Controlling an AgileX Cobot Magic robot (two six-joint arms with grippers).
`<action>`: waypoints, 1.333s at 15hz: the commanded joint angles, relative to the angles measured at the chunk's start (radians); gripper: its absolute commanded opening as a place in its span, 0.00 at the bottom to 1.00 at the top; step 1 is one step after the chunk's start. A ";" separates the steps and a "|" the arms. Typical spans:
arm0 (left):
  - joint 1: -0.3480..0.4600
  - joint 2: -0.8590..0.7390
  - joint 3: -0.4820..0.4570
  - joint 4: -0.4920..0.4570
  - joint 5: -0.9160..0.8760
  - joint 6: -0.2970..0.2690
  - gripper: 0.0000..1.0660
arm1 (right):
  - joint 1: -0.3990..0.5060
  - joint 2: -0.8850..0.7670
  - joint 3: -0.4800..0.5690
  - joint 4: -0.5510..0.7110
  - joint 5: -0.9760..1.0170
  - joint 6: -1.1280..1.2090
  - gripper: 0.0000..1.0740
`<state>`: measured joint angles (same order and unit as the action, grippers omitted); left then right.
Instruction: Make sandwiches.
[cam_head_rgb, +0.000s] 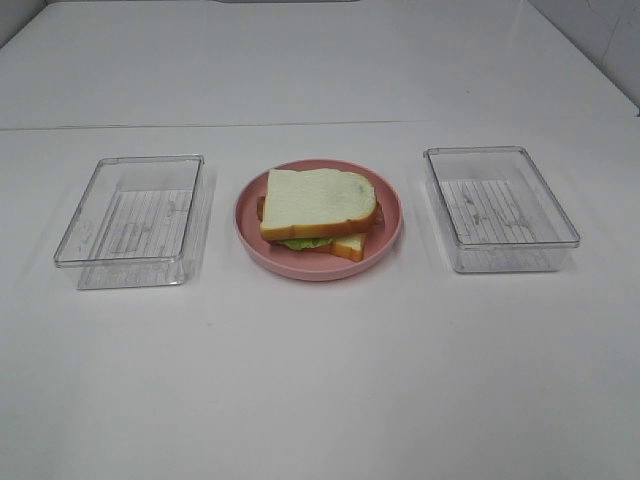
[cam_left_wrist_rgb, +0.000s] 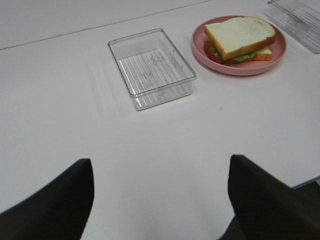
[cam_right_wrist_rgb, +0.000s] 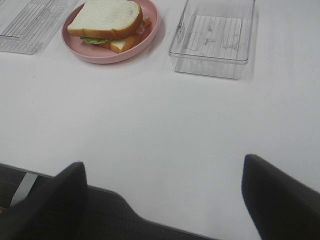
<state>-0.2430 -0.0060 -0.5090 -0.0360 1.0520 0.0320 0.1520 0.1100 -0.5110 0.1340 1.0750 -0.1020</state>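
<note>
Exterior high view gives you the plain white tabletop (cam_head_rgb: 320, 380) with two clear, ribbed rectangular plastic trays: the left tray (cam_head_rgb: 132, 220) and the right tray (cam_head_rgb: 498, 208), both with nothing in them. Between them sits the round pink plate (cam_head_rgb: 388, 205), and on it the toy sandwich (cam_head_rgb: 318, 205): two white, orange-crusted bread slices with green lettuce showing at the edge.

Judging from this, the stack looks finished. Your best move is likely to keep both arms back, well apart from the plate. The top slice sits askew on the lower one, so any nudge could slide it.

Your left gripper (cam_left_wrist_rgb: 160, 200) and right gripper (cam_right_wrist_rgb: 162, 200) both have jaws spread wide, holding nothing.

No brand, label or writing is readable anywhere.
</note>
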 joint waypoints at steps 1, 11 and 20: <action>0.074 -0.020 0.005 -0.001 -0.012 0.002 0.67 | -0.059 -0.007 0.006 0.008 -0.012 -0.012 0.73; 0.267 -0.023 0.005 -0.001 -0.012 0.002 0.67 | -0.150 -0.118 0.006 0.018 -0.013 -0.011 0.73; 0.267 -0.019 0.005 -0.001 -0.012 0.002 0.67 | -0.150 -0.129 0.006 0.020 -0.013 -0.011 0.73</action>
<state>0.0190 -0.0060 -0.5090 -0.0360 1.0520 0.0320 0.0040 -0.0070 -0.5060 0.1510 1.0740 -0.1020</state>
